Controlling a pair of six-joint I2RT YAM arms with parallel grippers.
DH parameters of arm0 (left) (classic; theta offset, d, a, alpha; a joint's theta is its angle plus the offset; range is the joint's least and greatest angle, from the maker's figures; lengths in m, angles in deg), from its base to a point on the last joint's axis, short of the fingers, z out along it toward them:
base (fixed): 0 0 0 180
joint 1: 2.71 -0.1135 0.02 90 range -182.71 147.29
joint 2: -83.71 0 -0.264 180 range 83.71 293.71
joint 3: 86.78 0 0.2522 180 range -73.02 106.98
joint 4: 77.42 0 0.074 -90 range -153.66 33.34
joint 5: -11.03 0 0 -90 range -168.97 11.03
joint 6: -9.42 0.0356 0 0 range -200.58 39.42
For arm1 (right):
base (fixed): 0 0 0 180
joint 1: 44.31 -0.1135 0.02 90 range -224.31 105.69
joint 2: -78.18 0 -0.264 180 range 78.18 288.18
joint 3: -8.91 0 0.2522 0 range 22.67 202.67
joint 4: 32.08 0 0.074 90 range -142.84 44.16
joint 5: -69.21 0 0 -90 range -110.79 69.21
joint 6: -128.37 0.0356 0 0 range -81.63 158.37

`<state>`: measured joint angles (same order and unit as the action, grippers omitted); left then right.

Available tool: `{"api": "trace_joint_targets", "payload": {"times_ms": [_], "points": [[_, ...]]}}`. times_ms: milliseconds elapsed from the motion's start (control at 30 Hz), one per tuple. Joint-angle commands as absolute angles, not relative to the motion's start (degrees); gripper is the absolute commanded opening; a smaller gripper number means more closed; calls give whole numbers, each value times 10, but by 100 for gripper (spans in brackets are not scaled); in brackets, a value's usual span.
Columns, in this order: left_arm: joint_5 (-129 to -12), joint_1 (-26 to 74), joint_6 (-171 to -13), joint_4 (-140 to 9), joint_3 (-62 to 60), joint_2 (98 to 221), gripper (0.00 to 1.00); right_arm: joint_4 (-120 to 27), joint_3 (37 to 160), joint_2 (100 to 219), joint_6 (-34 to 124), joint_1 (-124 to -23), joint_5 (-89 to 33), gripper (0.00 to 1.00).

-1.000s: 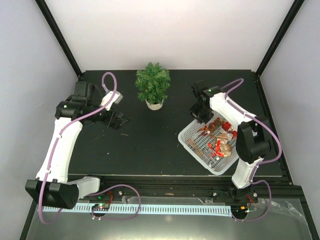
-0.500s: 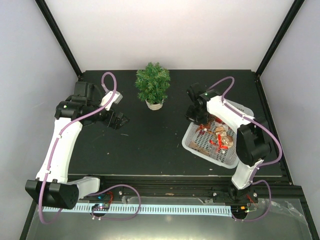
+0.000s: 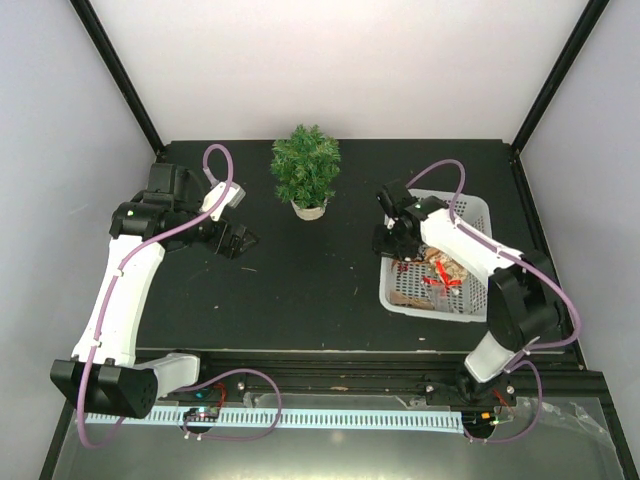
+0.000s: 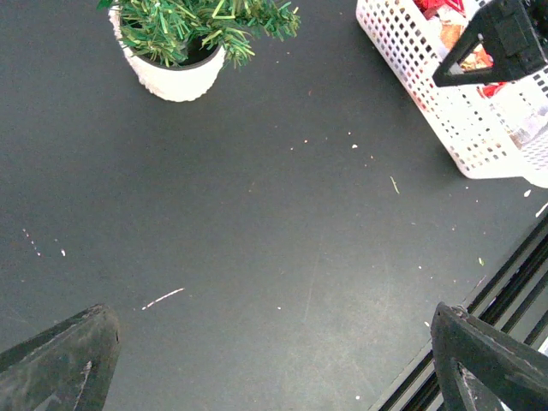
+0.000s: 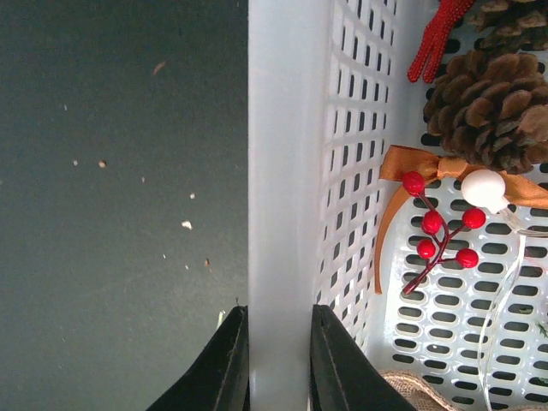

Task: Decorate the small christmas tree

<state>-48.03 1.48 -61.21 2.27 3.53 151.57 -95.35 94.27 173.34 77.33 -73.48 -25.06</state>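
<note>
Count: 2 arms, 2 grippers, 1 basket, 1 tree.

The right gripper [image 5: 279,364] is clamped on the left wall of the 1 white mesh basket [image 5: 278,128], with 1 finger outside the rim and 1 inside. In the basket, just beyond those fingers, lie:
- 1 sprig of 5 red berries [image 5: 441,235]
- 1 orange ribbon bow [image 5: 402,163]
- 1 white bead [image 5: 484,188]
- 2 pine cones [image 5: 484,107]
- 1 red ornament [image 5: 437,38], partly cut off at the frame edge

The left gripper [image 3: 238,242] hangs over bare table with its jaws spread wide, holding nothing.

The small christmas tree [image 3: 306,165] stands upright in 1 cream pot [image 4: 175,77], farther back than both grippers. It lies to the left of the right gripper and well apart from it. It lies to the right of the left gripper, near but not touching.

Surface: 1 black table [image 3: 300,300], matt, with scattered pale specks.

Enclosure: white walls [image 3: 330,60] on 3 sides and 2 black corner posts [image 3: 120,75] running up from the table's far corners.
</note>
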Motion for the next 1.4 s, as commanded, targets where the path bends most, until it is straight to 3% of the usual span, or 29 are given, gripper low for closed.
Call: {"api": "trace_joint_targets", "payload": {"times_ms": [0, 267, 500, 667, 800, 900, 1000, 1200, 1367], "points": [[-477, 12, -611, 16, 45, 1517, 99, -957, 890, 1710, 728, -751, -266, 10], [-475, 12, -610, 17, 61, 1530, 99, -961, 845, 1675, 738, -784, -269, 12], [-487, 12, -600, 7, 74, 1537, 99, -951, 843, 1666, 741, -784, -258, 25], [-508, 20, -591, -48, 97, 1541, 99, -954, 855, 1670, 740, -784, -249, 56], [-506, 31, -590, -120, 115, 1548, 99, -951, 862, 1668, 745, -783, -247, 67], [-497, 39, -602, -179, 132, 1566, 98, -955, 871, 1666, 748, -783, -246, 69], [-458, 39, -627, -252, 142, 1597, 91, -962, 878, 1665, 752, -783, -245, 69], [-391, 40, -683, -503, 103, 1632, 89, -964, 885, 1655, 762, -783, -244, 70], [-348, 42, -685, -509, 196, 1737, 87, -982, 918, 1663, 765, -783, -230, 70]]}}
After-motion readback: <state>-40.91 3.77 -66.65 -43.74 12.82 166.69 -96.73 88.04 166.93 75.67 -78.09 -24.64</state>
